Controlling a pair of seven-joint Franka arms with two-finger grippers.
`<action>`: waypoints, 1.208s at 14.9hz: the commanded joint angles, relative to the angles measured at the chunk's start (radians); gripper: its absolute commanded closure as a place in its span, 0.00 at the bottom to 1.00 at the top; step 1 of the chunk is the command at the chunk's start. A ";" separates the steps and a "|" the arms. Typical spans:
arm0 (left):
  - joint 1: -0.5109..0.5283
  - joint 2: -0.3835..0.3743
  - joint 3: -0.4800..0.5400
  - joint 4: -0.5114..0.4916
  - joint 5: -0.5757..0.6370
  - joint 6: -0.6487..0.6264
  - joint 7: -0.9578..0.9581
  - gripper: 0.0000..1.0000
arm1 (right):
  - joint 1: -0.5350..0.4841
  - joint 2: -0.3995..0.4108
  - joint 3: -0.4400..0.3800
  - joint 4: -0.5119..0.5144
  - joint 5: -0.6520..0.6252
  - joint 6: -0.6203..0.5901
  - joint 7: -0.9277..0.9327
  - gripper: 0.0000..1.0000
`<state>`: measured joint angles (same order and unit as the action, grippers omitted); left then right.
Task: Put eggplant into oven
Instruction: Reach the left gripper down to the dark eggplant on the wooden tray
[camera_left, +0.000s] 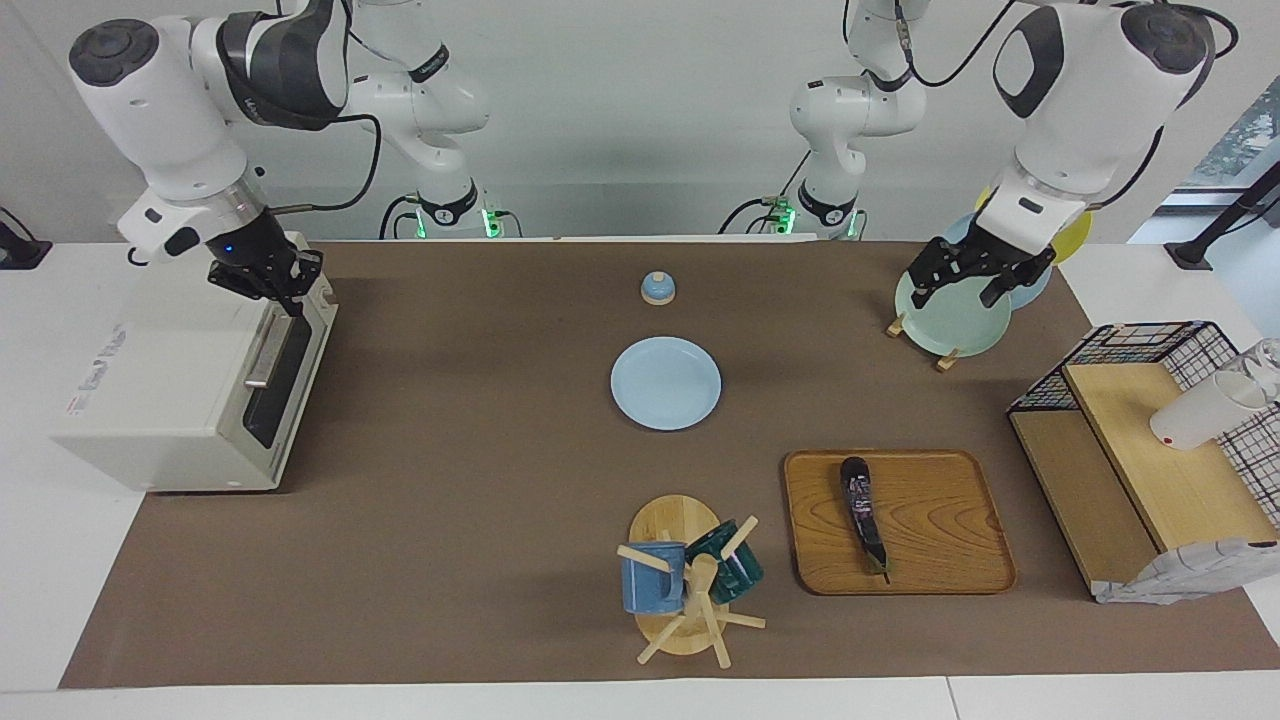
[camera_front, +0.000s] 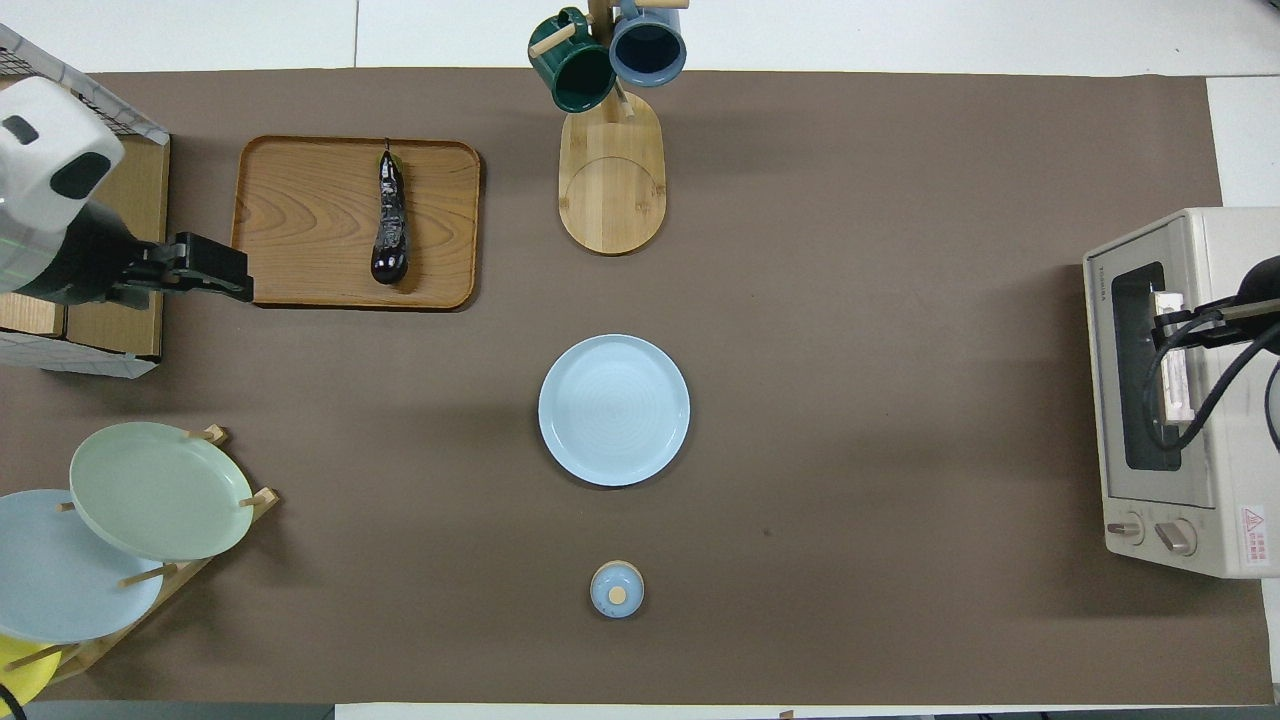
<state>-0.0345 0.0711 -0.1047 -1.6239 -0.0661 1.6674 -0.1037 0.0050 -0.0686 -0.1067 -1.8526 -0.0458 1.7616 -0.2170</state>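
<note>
Counting: one eggplant (camera_left: 863, 512) | one oven (camera_left: 190, 385) | two mugs (camera_left: 690, 578)

Glossy dark eggplant (camera_left: 862, 512) flat on tray; cream oven (camera_left: 190, 385) shut

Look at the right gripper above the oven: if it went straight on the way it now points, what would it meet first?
The right gripper, shut, points down at the oven, right at the top edge of its door. It would probably meet that door's top edge or handle first; whether it already touches is unclear.

The eggplant (camera_left: 863, 510) was glossy purple-black, its tray (camera_left: 950, 520) wood-grained brown, the oven (camera_left: 170, 390) cream-white, the mat (camera_left: 480, 480) plain brown, the middle plate (camera_left: 665, 383) pale blue.
</note>
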 joint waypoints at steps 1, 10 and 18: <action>-0.015 0.145 0.005 0.074 -0.009 0.028 -0.008 0.00 | -0.011 -0.019 0.001 -0.057 -0.035 0.064 -0.021 1.00; -0.099 0.436 0.005 0.111 0.038 0.290 0.027 0.00 | -0.083 -0.005 0.002 -0.154 -0.077 0.145 -0.025 1.00; -0.111 0.489 0.005 0.079 0.054 0.385 0.078 0.00 | -0.108 0.000 0.002 -0.188 -0.077 0.180 -0.032 1.00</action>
<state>-0.1327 0.5504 -0.1085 -1.5482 -0.0398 2.0373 -0.0435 -0.0873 -0.0611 -0.1095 -2.0192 -0.1131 1.9195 -0.2185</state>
